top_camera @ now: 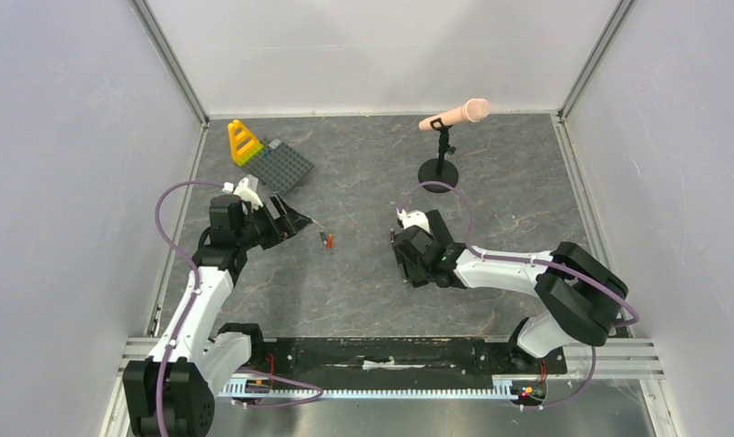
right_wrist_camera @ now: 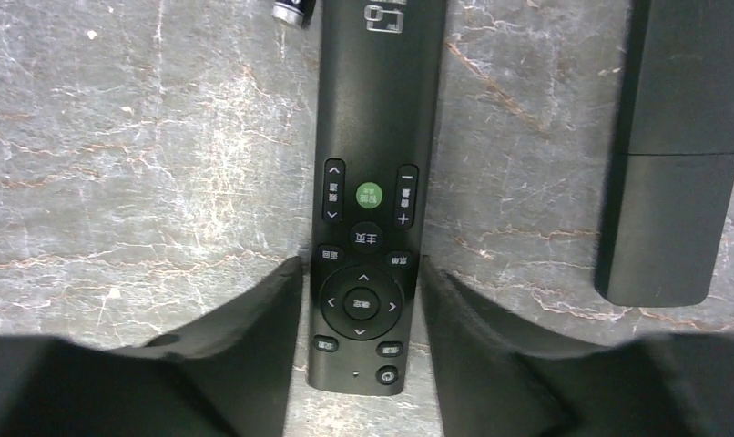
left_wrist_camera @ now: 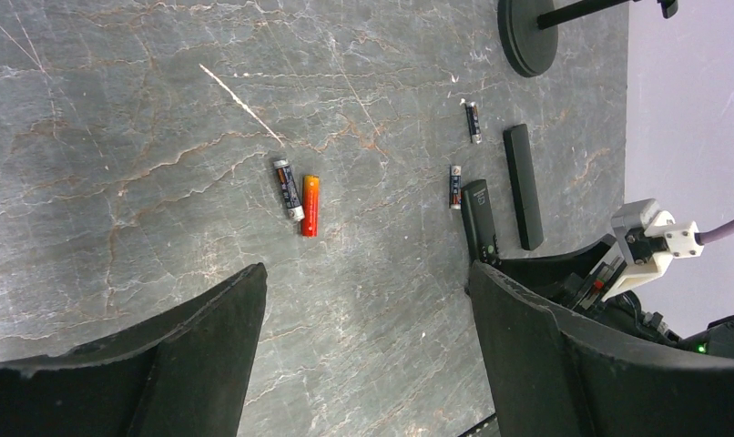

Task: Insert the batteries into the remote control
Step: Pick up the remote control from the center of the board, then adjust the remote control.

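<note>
Left hand [left_wrist_camera: 365, 273] hangs low over the table [left_wrist_camera: 117, 137], tilted forward, its fingers spread wide and holding nothing. Two batteries [left_wrist_camera: 289, 189], one grey and one red-orange, lie side by side just ahead of it. Right hand [right_wrist_camera: 361, 273] points down, its fingers straddling the buttoned remote [right_wrist_camera: 372, 118]; whether they press its sides I cannot tell. The remote control [right_wrist_camera: 677, 155] lies flat between that hand's fingers.

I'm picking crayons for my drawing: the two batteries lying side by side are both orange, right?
No. Only one is a red-orange battery. The dark battery beside it has silvery ends, as the left wrist view shows.
</note>
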